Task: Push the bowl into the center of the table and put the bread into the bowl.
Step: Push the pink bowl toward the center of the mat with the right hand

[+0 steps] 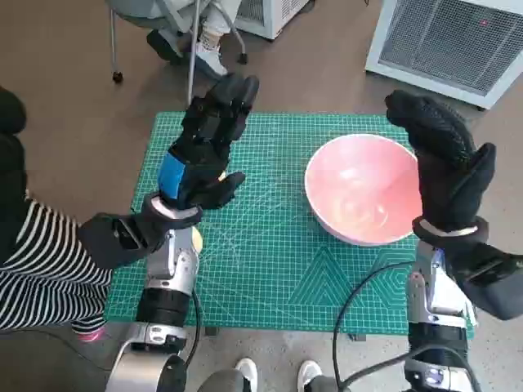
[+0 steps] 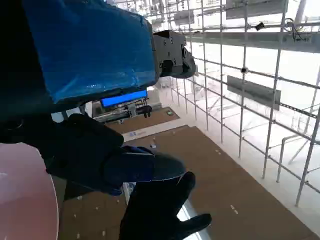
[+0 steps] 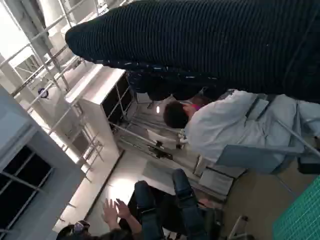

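The pink bowl [image 1: 364, 189] stands empty on the right half of the green mat [image 1: 270, 269]; its rim also shows in the left wrist view [image 2: 20, 190]. My right hand [image 1: 445, 159] is raised beside the bowl's right side, fingers stretched up, holding nothing. Above the mat's left half my left hand [image 1: 208, 143] is lifted with fingers spread, its blue tape facing up; nothing shows in it [image 2: 130, 170]. A small pale yellow patch [image 1: 196, 238] peeks out beside my left wrist; I cannot tell whether it is the bread.
A person in striped clothes is at the left. A chair and a seated person's feet [image 1: 204, 45] are beyond the table. A white ventilated unit [image 1: 458, 41] stands at the back right. Shoes [image 1: 306, 376] show below.
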{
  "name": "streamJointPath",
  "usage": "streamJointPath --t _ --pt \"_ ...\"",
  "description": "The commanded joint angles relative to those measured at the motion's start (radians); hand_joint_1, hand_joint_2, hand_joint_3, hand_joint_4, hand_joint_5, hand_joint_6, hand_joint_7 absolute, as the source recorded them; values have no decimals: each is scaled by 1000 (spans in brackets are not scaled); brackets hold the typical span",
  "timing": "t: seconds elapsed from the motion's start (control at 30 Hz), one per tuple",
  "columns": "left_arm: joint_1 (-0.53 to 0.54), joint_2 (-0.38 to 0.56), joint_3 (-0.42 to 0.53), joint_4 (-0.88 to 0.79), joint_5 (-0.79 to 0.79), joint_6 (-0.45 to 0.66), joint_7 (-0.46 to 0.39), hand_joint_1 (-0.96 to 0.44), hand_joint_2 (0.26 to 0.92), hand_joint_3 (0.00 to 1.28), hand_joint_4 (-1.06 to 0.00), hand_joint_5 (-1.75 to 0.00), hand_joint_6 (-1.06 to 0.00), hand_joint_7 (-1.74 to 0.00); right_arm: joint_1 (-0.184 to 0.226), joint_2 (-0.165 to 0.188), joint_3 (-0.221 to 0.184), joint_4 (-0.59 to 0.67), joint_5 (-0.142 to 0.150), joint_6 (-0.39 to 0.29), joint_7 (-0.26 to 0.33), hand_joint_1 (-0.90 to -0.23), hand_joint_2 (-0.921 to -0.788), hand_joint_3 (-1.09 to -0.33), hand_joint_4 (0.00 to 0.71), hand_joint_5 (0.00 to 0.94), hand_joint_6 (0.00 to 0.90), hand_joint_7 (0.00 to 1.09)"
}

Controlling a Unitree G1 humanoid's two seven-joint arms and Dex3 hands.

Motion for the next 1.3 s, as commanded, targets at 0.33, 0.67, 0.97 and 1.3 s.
streamJointPath --t 0.33,0.67,0.97,1.3 --pt "-5 -1 0 2 -4 8 6 -576 921 325 -46 -4 1 -412 34 1 -4 -6 -6 25 -10 -665 -921 -697 146 0 86 383" --pt "-5 0 -5 -10 0 23 13 -579 921 325 -49 -5 1 -417 35 -3 -5 -11 -5 32 -7 -663 -921 -695 146 0 87 383" --pt "2 5 -6 -27 -3 37 12 -579 921 327 -44 -2 1 -409 43 -23 -20 -16 10 35 6 -663 -921 -696 141 0 85 382" --pt "6 12 9 -19 -19 35 -2 -572 921 324 -41 0 1 -401 -6 -98 -136 195 -41 -62 -65 -660 -921 -740 139 0 71 393"
